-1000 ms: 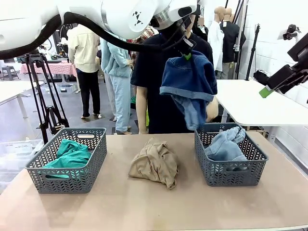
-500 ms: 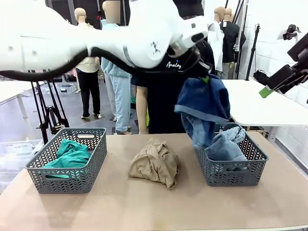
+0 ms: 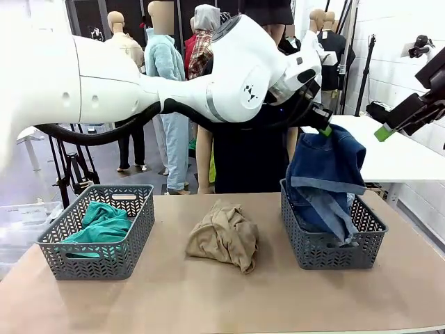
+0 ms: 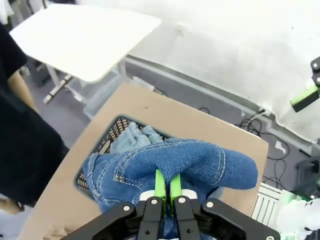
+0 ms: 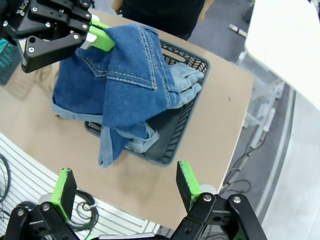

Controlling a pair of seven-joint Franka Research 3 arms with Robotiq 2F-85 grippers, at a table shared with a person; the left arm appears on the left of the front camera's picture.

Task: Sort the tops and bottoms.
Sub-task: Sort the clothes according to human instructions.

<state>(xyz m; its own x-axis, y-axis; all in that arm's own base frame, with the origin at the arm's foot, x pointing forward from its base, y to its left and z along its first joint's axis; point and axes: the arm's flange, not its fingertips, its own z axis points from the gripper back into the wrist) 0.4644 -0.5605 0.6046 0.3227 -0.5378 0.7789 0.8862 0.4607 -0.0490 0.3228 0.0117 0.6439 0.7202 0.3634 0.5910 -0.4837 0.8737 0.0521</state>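
- Darker denim shorts [image 3: 325,174]: pinched at a top fold by the left jaws, green pads [image 4: 159,182] pressed together on the cloth; hanging over the right-hand basket [image 3: 361,243], lower hem down inside it.
- Right jaws: spread wide, holding nothing, touching nothing, raised off the worktop's [image 3: 208,299] right side and aimed down toward the right-hand basket.
- Right-hand basket: pale denim shorts [image 5: 187,82] bunched at one end, under the hanging pair.
- Left-hand basket [image 3: 104,261]: teal-green shirt [image 3: 104,223] crumpled inside.
- Tan-khaki top [image 3: 224,236]: heaped on the bare worktop between the two baskets, touching neither.
- Left arm [image 3: 139,90]: stretched across from the left past the middle, wrist tipped down above the right-hand basket.
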